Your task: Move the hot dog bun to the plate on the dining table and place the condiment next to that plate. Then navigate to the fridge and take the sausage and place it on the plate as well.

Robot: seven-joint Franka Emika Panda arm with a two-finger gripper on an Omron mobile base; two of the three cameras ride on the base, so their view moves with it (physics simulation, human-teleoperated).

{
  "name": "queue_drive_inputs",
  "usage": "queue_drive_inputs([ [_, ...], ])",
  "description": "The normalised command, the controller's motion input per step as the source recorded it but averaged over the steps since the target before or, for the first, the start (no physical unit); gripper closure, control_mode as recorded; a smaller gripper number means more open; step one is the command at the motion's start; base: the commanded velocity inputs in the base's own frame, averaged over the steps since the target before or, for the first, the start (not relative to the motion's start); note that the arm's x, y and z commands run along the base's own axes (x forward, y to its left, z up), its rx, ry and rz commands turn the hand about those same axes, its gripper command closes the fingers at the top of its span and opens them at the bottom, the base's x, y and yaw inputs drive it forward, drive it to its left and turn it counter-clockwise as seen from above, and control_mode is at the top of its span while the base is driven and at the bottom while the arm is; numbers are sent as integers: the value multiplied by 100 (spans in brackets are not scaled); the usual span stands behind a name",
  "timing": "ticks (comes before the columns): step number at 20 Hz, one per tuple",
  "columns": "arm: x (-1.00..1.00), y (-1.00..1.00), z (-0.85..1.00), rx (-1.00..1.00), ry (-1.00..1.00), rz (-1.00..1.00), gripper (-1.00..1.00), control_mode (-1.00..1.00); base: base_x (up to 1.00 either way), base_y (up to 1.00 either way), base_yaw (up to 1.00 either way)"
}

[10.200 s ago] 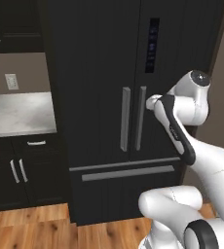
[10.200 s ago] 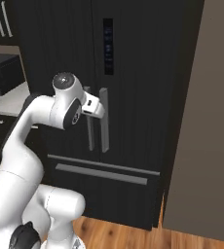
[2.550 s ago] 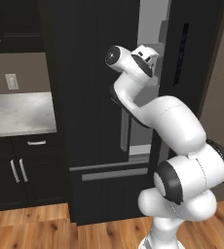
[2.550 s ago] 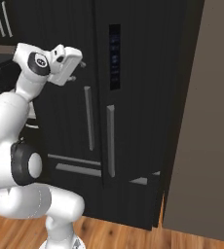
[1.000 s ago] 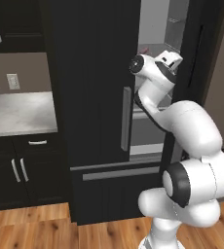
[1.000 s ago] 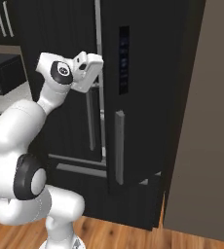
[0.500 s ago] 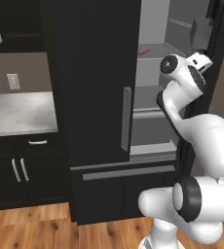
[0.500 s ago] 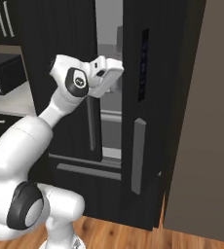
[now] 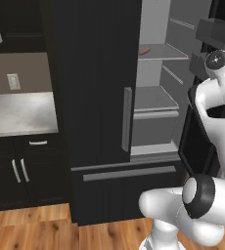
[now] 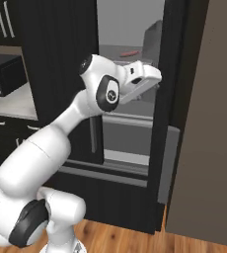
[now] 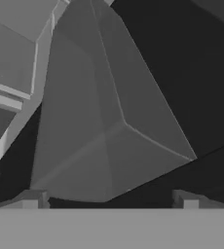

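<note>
The black fridge stands with its right door swung open, showing a light grey inside with shelves. A slim reddish-pink sausage lies on an upper shelf; in the right base view the sausage shows behind my hand. My gripper is raised at the inner side of the open door, well short of the sausage. In the hand view the gripper is open and holds nothing, with a grey door bin close in front. The bun, plate, condiment and dining table are out of view.
The fridge's left door is shut, with its grey handle, above a freezer drawer. A marble counter over black cabinets lies to the left, with a black appliance on it. A brown wall panel stands right of the open door.
The right fridge door has swung much wider as my hand moved rightward with it. The shelves and the sausage have come into view.
</note>
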Motion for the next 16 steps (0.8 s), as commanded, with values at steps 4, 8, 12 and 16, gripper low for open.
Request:
queue_drive_inputs([
  [4, -8, -83, 0, 10, -6, 0, -100, -100, 0, 0, 0],
  [8, -9, -8, 0, 1, -18, 1, -100, -100, 0, 0, 0],
  [12, -30, 65, 2, 0, -22, 2, -100, -100, 0, 0, 0],
  [16, -26, 100, 1, 0, -14, 1, -100, -100, 0, 0, 0],
])
